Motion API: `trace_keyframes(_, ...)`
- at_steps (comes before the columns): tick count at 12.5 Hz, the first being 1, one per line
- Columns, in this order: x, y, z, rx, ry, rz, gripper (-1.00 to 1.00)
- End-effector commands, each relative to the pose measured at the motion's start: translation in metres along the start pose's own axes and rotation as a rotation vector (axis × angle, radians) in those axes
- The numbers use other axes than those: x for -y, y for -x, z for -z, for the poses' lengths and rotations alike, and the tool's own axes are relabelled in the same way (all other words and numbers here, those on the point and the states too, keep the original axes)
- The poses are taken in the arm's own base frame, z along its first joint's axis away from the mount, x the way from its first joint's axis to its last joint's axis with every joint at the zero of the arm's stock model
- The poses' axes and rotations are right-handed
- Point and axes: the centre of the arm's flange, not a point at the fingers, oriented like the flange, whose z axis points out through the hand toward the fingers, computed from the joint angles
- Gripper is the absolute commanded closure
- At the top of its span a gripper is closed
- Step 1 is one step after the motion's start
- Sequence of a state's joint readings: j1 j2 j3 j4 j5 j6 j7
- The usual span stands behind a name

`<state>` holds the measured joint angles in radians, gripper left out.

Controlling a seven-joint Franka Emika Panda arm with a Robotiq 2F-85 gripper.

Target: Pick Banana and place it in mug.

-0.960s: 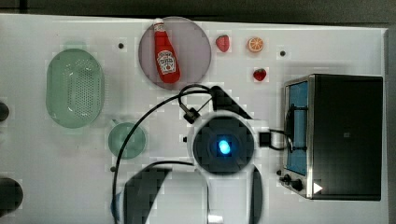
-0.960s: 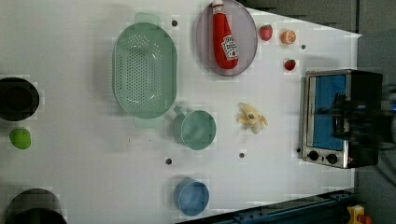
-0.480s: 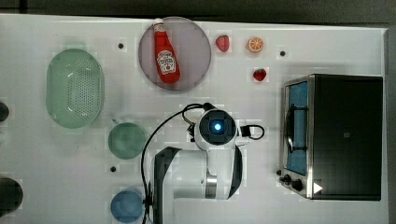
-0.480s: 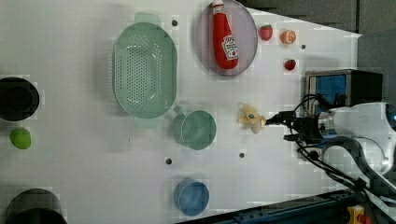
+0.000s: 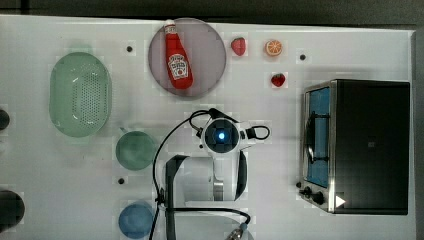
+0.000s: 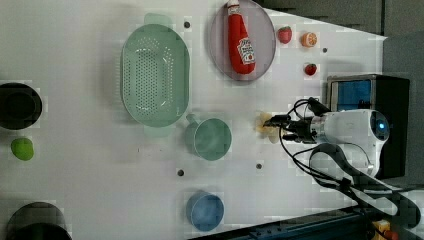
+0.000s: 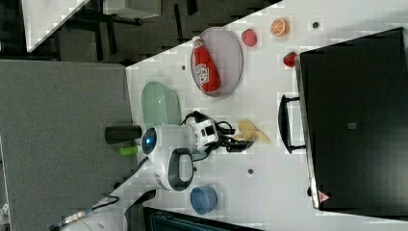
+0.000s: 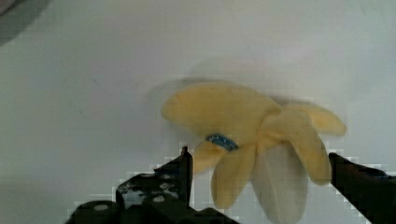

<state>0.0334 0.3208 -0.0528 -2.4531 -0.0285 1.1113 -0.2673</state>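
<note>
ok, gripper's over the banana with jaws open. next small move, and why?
Probably lower straight down and then close. In the wrist view the gripper is open, one finger on each side of the banana, which lies on the white table and is not yet gripped. The left view shows the gripper at the banana, with the mug close by for the placing afterwards.

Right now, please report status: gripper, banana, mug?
Gripper open, straddling banana, not gripped. Banana on table. Mug upright, empty, nothing between them.
</note>
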Motion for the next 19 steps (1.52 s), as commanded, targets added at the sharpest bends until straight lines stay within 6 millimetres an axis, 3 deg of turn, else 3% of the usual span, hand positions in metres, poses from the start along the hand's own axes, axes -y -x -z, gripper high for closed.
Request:
trace_keyframes(1, 0.004, -0.004, -0.007, -0.048, -0.026, 0.056, -1.0)
trace_keyframes(3, 0.007, -0.001, -0.017, -0.044, -0.026, 0.063, -1.0)
trace_keyframes(4, 0.007, 0.0, -0.017, -0.042, -0.026, 0.065, -0.9)
trace_keyframes(5, 0.006, 0.001, -0.018, -0.04, -0.024, 0.063, -0.49)
trace_keyframes(9, 0.007, 0.0, -0.017, -0.043, -0.027, 0.064, 0.34)
trace_keyframes(12, 0.006, -0.003, -0.013, -0.051, -0.031, 0.059, 0.34)
trace_keyframes(14, 0.006, -0.01, 0.011, -0.091, -0.052, 0.053, 0.34)
trace_keyframes(15, 0.005, -0.014, 0.034, -0.114, -0.065, 0.046, 0.34)
trace_keyframes(19, -0.013, -0.012, 0.15, -0.084, -0.054, 0.018, 0.34)
